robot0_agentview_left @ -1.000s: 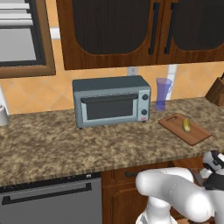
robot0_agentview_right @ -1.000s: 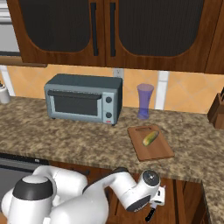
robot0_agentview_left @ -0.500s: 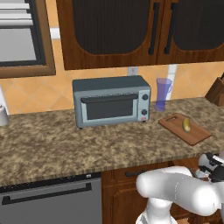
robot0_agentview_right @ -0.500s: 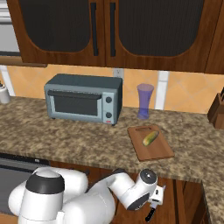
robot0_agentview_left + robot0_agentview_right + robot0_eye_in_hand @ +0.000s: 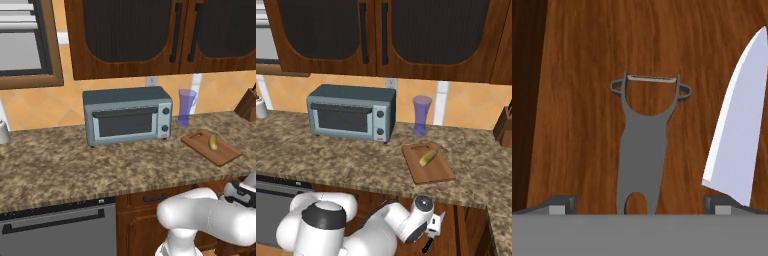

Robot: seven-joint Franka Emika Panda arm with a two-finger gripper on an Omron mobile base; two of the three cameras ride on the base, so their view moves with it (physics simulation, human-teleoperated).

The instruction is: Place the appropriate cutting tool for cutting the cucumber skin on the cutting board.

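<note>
The cutting tool, a slim dark grey peeler [image 5: 643, 145], lies on a brown wooden surface straight ahead in the hand view. My gripper [image 5: 643, 205] is open, its fingertips [image 5: 562, 204] spread wide on either side of the peeler's handle without touching it. In the right base view the gripper [image 5: 435, 227] hangs below the counter's front edge, under the cutting board [image 5: 431, 174]. The reddish-brown cutting board [image 5: 220, 154] lies on the counter at the right with the yellowish-green cucumber [image 5: 213, 142] [image 5: 428, 158] on it.
A kitchen knife [image 5: 737, 130] with a pale blade lies just right of the peeler. On the counter stand a grey toaster oven [image 5: 351, 112], a purple cup [image 5: 421, 115] and, at the far right, a knife block [image 5: 504, 130]. A dishwasher [image 5: 55, 230] sits below left.
The arm's white links have shifted a little to the right while the hand stays low under the counter edge. The board, the cucumber and the other counter items have not moved.
</note>
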